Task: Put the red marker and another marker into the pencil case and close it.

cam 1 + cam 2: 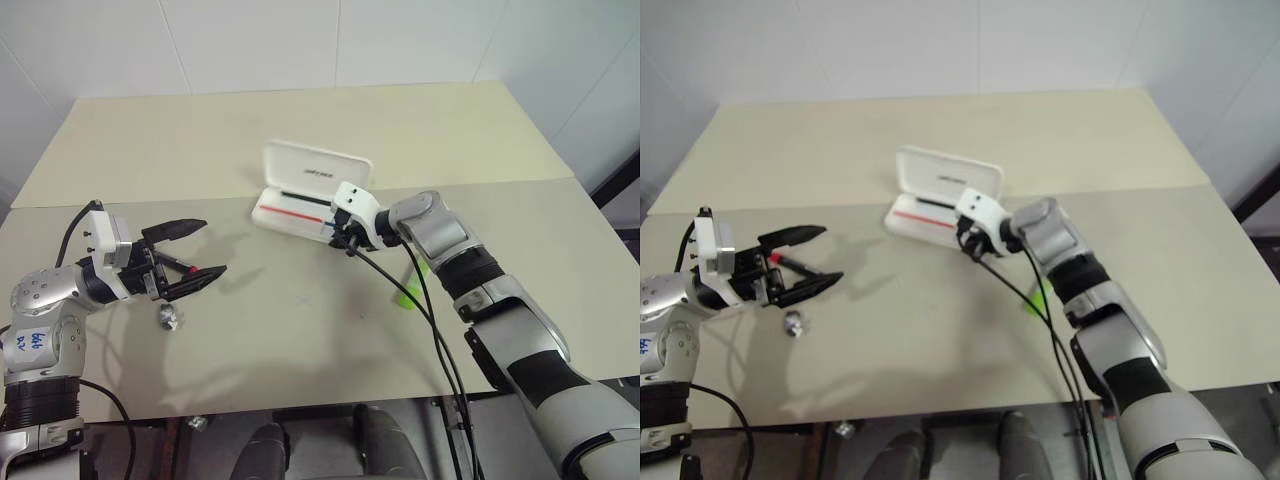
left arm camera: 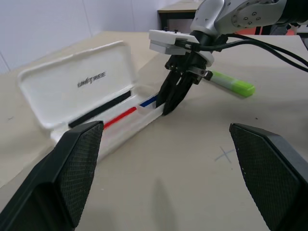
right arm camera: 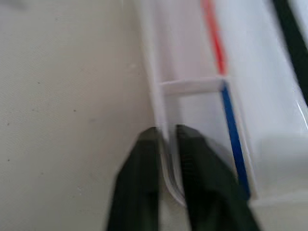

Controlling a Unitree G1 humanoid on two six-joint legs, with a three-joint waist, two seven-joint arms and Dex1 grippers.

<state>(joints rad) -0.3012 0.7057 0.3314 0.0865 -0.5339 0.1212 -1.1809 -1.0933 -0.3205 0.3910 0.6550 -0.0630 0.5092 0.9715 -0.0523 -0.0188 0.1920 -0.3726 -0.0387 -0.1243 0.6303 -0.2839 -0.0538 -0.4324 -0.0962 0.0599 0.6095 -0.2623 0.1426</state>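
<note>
Surroundings: beige desk (image 1: 300, 340) is sitting against white walls, with a seam line running across it at mid-frame.

Left arm: it is reaching in from the lower left of the head view, forearm bent inward, wrist roughly level.

Left gripper (image 1: 192, 251): it is hanging released, its two black fingers spread wide and pointing toward frame right, above the desk.

Red marker (image 1: 177, 264): it is lying on the desk at left, seen between the left gripper's fingers; its long axis is running from upper left to lower right.

Silvery lump (image 1: 168, 317): it is lying on the desk just below the left gripper.

Right arm: it is stretching from the lower right up toward frame centre, wrist angled down and leftward.

Right gripper (image 2: 172, 98): it is clenched on the pencil case's near wall at the right end, one finger on each side of that wall.

Pencil case (image 1: 300, 200): it is lying open at centre, lid tilted up behind the tray; its long axis is running left to right, dipping slightly rightward.

Green marker (image 1: 412, 290): it is lying on the desk right of centre, partly behind the right arm, pointing lower left to upper right.
</note>
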